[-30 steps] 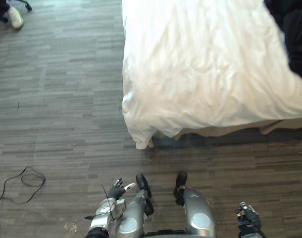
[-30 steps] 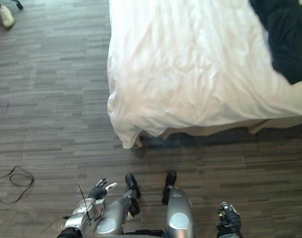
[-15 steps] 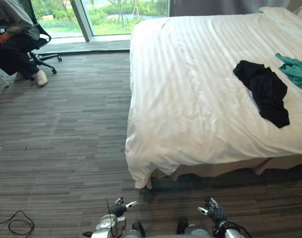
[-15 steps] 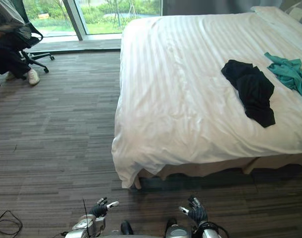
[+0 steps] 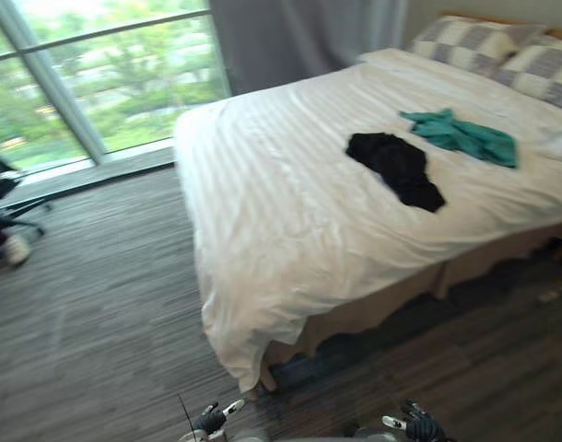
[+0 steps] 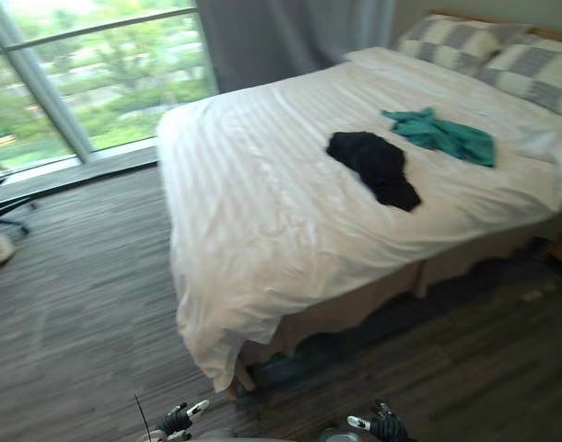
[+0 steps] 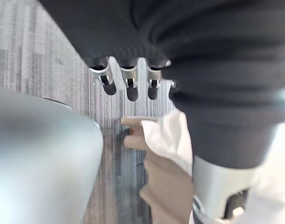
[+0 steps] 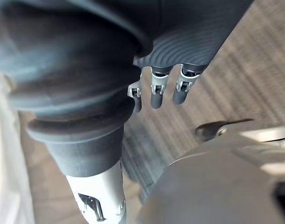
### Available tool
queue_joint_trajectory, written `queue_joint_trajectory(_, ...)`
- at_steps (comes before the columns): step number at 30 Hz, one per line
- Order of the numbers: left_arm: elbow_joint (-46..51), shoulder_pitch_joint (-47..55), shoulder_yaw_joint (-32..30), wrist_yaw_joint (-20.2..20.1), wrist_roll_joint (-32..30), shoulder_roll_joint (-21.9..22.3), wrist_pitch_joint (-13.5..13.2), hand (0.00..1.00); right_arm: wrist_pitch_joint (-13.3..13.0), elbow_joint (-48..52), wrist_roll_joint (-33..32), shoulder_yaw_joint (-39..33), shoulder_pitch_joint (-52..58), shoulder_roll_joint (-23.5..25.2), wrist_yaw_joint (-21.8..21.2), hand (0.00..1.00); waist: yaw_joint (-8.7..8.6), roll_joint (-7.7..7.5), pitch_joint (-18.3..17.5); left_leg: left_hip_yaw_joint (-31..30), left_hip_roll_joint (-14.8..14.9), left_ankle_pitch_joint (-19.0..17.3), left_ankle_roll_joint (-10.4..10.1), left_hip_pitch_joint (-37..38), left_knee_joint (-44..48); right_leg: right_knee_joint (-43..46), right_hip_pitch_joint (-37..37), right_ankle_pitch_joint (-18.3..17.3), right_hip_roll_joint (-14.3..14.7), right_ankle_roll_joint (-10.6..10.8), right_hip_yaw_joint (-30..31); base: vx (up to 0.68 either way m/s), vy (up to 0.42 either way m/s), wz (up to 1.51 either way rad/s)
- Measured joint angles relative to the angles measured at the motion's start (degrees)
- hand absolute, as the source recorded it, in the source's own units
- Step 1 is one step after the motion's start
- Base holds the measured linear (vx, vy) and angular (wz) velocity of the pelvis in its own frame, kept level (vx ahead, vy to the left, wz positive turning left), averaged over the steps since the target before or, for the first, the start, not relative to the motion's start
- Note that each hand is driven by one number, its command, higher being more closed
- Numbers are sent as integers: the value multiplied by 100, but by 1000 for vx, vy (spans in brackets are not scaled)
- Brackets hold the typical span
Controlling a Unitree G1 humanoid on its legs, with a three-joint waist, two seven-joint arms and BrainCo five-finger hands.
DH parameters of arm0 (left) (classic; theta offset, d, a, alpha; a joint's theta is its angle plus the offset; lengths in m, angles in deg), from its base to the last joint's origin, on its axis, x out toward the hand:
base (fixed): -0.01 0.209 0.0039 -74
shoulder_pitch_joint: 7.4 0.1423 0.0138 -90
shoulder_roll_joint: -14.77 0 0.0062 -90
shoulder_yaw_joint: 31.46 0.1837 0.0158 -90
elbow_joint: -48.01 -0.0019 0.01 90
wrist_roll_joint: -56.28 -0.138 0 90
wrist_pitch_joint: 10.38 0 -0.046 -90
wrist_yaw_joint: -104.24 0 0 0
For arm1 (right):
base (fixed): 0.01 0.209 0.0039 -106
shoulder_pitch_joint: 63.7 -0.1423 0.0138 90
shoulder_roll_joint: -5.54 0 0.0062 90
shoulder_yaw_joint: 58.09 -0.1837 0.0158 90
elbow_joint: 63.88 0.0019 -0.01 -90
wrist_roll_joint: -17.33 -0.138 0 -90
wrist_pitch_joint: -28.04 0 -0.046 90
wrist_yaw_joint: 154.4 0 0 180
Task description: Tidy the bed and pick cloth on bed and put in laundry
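Note:
A black cloth (image 5: pixel 397 167) lies crumpled on the white bed (image 5: pixel 290 212), right of its middle. A teal cloth (image 5: pixel 461 134) lies just beyond it, nearer the pillows. My left hand (image 5: pixel 212 422) hangs low by the near edge of the view, fingers straight and holding nothing. My right hand (image 5: pixel 417 426) hangs at the same height to the right, also open and empty. Both hands are well short of the bed, over the floor. The wrist views show each hand's fingers (image 7: pixel 128 84) (image 8: pixel 156 88) straight above the carpet.
Two checked pillows (image 5: pixel 502 57) rest at the bed's far right end. A large window (image 5: pixel 97 83) and a grey curtain (image 5: pixel 299 37) stand behind the bed. An office chair base (image 5: pixel 9 216) and a person's shoe sit at the left. Striped carpet (image 5: pixel 87 313) spreads left of the bed.
The camera has tilted up and turned, so the whole bed, pillows and window now show. My right hand's fingers have straightened from a curl. The cloths have not moved.

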Motion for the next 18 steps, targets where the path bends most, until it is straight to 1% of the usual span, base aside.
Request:
queue_joint_trajectory(1, -4, -128, 128, 4, -103, -2, 0, 0, 0, 0, -202, -4, 41, 0, 8, 0, -29, -7, -40, -71, -54, -96, -23, 4, -281, 8, -272, 97, 1, 121, 186, -87, 126, -107)
queue_joint_trajectory(2, -11, -257, 275, 2, -191, 2, 0, 0, 5, -2, -335, -10, 69, -23, 14, 0, -48, -13, -38, -50, -56, -229, -94, 0, -518, 13, -493, 185, 0, 222, 265, -145, 193, -81)
queue_joint_trajectory(3, -13, -462, 478, 0, -389, 3, 1, 0, 11, -2, -601, -28, 84, -34, 36, 0, -118, 3, -35, -15, -77, -443, -74, -18, -831, 31, -742, 328, -8, 324, 317, -173, 225, -57)
queue_joint_trajectory(4, -22, -687, 660, 14, -538, -77, 6, 0, 3, 5, -845, -105, 70, 65, 78, 0, -141, -208, 67, 119, -283, -443, -10, -6, -942, 101, -947, 476, -165, 386, 491, -180, 228, -49)
queue_joint_trajectory(5, -15, -717, 725, 14, -656, -86, 15, 0, -24, 51, -960, -119, 81, 107, 89, 0, -141, -221, 96, 244, -352, -439, 25, -29, -938, 112, -1027, 472, -242, 385, 477, -184, 206, -86)
queue_joint_trajectory(6, -10, -720, 887, 36, -851, -93, 49, 0, -68, 94, -1167, -125, 51, 199, 92, 0, -129, -349, 81, 662, -450, -420, 158, -30, -950, 157, -1167, 369, -422, 256, 293, -205, 184, -135)
queue_joint_trajectory(7, -21, -656, 1025, 123, -858, -73, 172, 0, -153, 175, -1211, -102, -14, 258, 33, 0, -102, -158, 123, 1095, -405, -433, 287, 9, -1016, 287, -1335, 148, -546, -105, -239, -217, 213, -156)
queue_joint_trajectory(8, -31, -655, 1051, 158, -857, -74, 239, 0, -188, 236, -1233, -54, -71, 282, 4, 0, -84, -92, 135, 1297, -350, -436, 301, 6, -1026, 569, -1498, 148, -584, -109, -611, -157, 208, -171)
queue_joint_trajectory(9, -35, -661, 1053, 256, -838, -103, 353, 0, -233, 342, -1193, -32, -90, 198, -18, 0, -104, -14, 148, 1628, -228, -418, 327, 20, -1096, 1350, -1716, 53, -607, -191, -1339, -79, 151, -126)
queue_joint_trajectory(10, -38, -660, 1053, 276, -838, -134, 397, 0, -234, 364, -1135, -23, -99, 185, -14, 0, -119, 32, 158, 1751, -182, -416, 327, 24, -1113, 1648, -1739, -18, -600, -268, -1574, -36, 130, -144)
queue_joint_trajectory(11, -73, -668, 1056, 294, -838, -210, 426, 0, -221, 398, -1028, 8, -108, 221, 21, 0, -151, 18, 157, 2041, -96, -406, 325, 39, -1135, 2167, -1656, -276, -605, -265, -1968, 29, 83, -134)
queue_joint_trajectory(12, -124, -684, 1049, 301, -840, -378, 441, 0, -208, 403, -916, 25, -90, 286, 30, 0, -151, -89, 106, 2369, -92, -397, 316, 55, -1129, 2538, -1509, -626, -659, -291, -2276, 66, 53, -135)
queue_joint_trajectory(13, -138, -695, 1035, 305, -840, -433, 446, 0, -188, 404, -849, 53, -64, 300, 31, 0, -145, -192, 71, 2515, -115, -399, 315, 35, -1082, 2530, -1456, -738, -708, -286, -2425, 64, 3, -147)
queue_joint_trajectory(14, -206, -763, 938, 350, -841, -542, 445, 0, -145, 456, -785, 175, -88, 342, 34, 0, -123, -326, 67, 2700, -207, -397, 328, -96, -850, 2430, -1540, -616, -702, -487, -2713, -34, -29, -148)
queue_joint_trajectory(15, -297, -852, 875, 407, -825, -479, 440, 0, -126, 473, -777, 233, -91, 356, 52, 0, -112, -439, 140, 2735, -273, -410, 531, -307, -620, 1981, -1445, -294, -667, -811, -2739, -105, -26, -151)
queue_joint_trajectory(16, -298, -877, 873, 415, -822, -450, 423, 0, -113, 430, -772, 234, -131, 354, 60, 0, -64, -447, 134, 2699, -439, -447, 555, -315, -867, 1493, -1326, -72, -548, -677, -2551, -184, -9, -150)
queue_joint_trajectory(17, -355, -905, 788, 407, -822, -246, 335, 0, -61, 398, -754, 185, -157, 221, 79, 0, -2, -139, 71, 2732, -417, 313, 801, -330, -1718, 1506, -1041, -352, -420, -591, -2704, -118, 30, -140)
queue_joint_trajectory(18, -332, -902, 775, 415, -825, -146, 238, 0, -37, 280, -708, 121, -131, 196, 79, 0, -18, -199, 35, 3081, -445, 268, 649, -215, -1729, 2581, -948, -1100, -860, -437, -3118, -17, 27, -129)
